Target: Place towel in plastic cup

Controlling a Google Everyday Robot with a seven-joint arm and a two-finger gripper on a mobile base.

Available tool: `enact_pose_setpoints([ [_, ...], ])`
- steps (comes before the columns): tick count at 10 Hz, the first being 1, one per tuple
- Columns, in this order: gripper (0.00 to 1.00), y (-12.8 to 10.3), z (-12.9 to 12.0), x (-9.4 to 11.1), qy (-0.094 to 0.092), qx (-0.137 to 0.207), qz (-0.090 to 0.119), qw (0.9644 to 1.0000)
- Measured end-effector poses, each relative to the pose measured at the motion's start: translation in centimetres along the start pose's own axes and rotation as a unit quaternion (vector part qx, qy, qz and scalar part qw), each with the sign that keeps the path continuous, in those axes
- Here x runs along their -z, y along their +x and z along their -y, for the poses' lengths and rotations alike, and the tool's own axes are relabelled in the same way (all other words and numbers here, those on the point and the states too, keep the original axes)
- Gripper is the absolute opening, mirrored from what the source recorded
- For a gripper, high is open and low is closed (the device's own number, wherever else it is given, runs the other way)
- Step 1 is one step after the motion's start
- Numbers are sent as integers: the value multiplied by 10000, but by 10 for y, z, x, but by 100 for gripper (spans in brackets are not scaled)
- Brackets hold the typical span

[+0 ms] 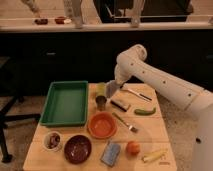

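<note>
The plastic cup (101, 89) is a pale yellow-green tumbler standing at the back middle of the wooden table (155, 131), just behind the small dark metal cup (101, 103). My gripper (112, 90) hangs from the white arm, which reaches in from the right. It sits right beside the plastic cup's right rim. It is shut on the towel (110, 92), a small grey-blue cloth that droops limply from the fingers at about cup-rim height. The lower part of the towel is next to the cup, not inside it.
A green tray (65, 102) stands at left. An orange bowl (102, 125), dark red bowl (77, 148), small white bowl (52, 141), blue pad (111, 153), orange fruit (132, 147), fork (125, 121), green vegetable (145, 111), knife (136, 93) and a dark block (120, 104) lie around.
</note>
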Motion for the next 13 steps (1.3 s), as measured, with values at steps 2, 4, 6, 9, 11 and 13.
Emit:
enact_pose_setpoints([
  [2,0,1,0,1,55,-49,-11,10000],
  [4,0,2,-1,1,54,-57,-15,10000],
  [6,0,2,-1,1,55,-55,-14,10000],
  [9,0,-7,14,-4,196,52,-35,9998],
  [11,0,-12,25,-10,297,133,-69,9994],
  [13,0,-14,29,-17,396,283,-212,9986],
])
